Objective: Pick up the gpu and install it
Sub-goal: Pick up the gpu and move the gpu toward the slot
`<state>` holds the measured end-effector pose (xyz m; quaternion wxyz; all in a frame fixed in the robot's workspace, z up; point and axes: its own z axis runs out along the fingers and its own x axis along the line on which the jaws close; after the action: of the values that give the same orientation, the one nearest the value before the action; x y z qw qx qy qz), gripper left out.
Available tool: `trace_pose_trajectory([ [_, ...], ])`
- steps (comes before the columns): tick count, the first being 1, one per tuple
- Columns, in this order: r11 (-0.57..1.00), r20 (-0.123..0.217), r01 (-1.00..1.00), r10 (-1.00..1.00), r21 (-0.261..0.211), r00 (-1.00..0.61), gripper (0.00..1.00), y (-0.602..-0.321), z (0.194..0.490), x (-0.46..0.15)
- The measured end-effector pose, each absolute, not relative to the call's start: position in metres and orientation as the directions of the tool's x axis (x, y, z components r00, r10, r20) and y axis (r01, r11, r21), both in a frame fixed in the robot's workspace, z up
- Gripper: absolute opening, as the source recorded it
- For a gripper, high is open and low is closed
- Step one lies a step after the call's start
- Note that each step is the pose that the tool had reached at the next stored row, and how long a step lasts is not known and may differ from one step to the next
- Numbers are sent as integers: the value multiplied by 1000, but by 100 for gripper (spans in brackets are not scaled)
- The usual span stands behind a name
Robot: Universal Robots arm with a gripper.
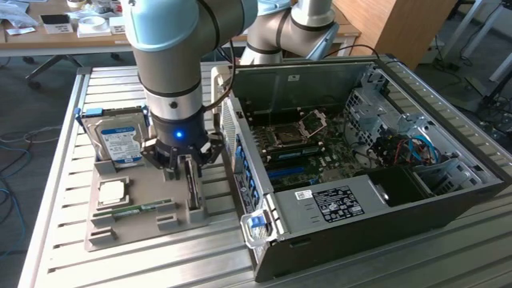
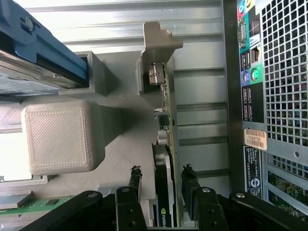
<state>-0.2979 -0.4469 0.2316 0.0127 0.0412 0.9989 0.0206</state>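
Fingers (image 2: 189,185) — two — astride one gpu (image 2: 163,166)

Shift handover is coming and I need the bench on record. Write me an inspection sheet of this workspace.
Surface: slatted metal table, carrying a grey parts tray and an open computer case.
Job's things: gpu standing on edge in the tray's slot, not yet installed.
Clutter: hard drive, processor chip and memory stick in the same tray.
Grippers: tool open, one finger on each side of the gpu.
Cables: blue and red leads inside the case; loose cables on the floor at the exterior view's left.
Surroundings: wooden desk with small items behind the table.
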Motion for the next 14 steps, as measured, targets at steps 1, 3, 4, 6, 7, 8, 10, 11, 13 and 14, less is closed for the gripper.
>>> trace_pose_trajectory([
  [1,996,-24,82,83,42,-996,47,-447,231,-298],
  [3,996,-24,82,83,42,-996,47,-447,229,-298],
  [4,996,-24,82,83,42,-996,47,-447,229,-298],
  [6,996,-24,82,83,42,-996,47,-447,228,-298],
  [7,996,-24,82,83,42,-996,47,-447,228,-297],
  [8,996,-24,82,83,42,-996,47,-447,228,-296],
  [10,996,-24,82,83,42,-996,47,-447,228,-295],
  [11,996,-24,82,83,42,-996,47,-447,228,-295],
  [13,996,-24,77,78,42,-997,47,-447,228,-295],
  [14,997,-24,69,70,42,-997,47,-447,228,-295],
])
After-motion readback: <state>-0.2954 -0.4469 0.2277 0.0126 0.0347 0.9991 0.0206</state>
